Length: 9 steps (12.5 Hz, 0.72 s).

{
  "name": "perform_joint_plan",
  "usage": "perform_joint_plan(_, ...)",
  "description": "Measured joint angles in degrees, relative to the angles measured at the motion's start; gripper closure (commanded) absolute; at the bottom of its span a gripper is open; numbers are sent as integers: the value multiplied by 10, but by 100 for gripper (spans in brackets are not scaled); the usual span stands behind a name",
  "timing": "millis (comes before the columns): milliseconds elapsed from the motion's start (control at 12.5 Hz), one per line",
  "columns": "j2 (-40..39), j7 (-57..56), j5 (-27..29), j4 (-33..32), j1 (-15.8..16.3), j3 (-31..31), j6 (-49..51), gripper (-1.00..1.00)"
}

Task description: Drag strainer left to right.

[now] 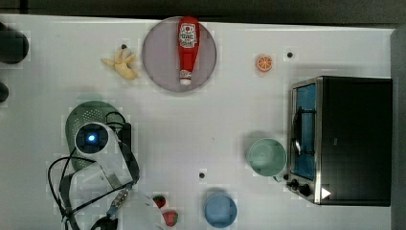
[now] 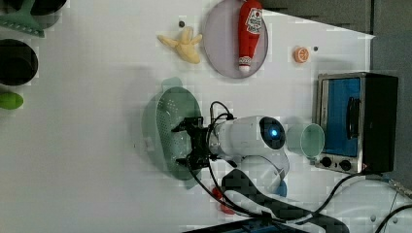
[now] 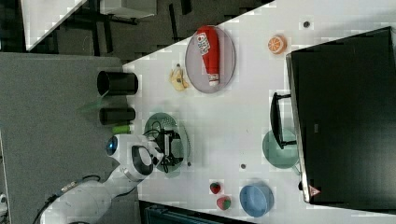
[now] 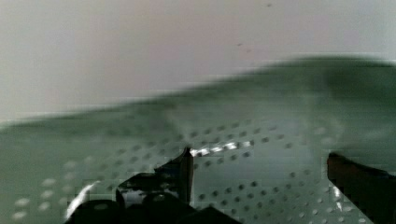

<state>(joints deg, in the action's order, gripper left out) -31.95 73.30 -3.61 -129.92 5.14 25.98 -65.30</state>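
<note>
**Open jaws inside the strainer, drag under way**

At the top view's left, the strainer [image 1: 82,120] sits beneath the gripper [image 2: 190,141], fingers spread apart over its holed floor. Best to keep one finger pressed against the inner wall and push steadily. Rightward: ketchup bottle [image 1: 187,48] on grey plate [image 1: 158,57]; mint cup [image 1: 266,156] and blue bowl [image 1: 220,210] look empty.

Pincer [image 2: 187,144] spread wide, downward

mint-green dotted strainer [image 2: 165,121], red ketchup bottle [image 1: 187,48]
</note>
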Motion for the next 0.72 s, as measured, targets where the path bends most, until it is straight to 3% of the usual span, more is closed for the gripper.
perform_joint_plan(240,4,0,-6,2,15,-14,-1,-100)
perform_joint_plan(720,56,4,-5,-19,12,-47,-13,-100)
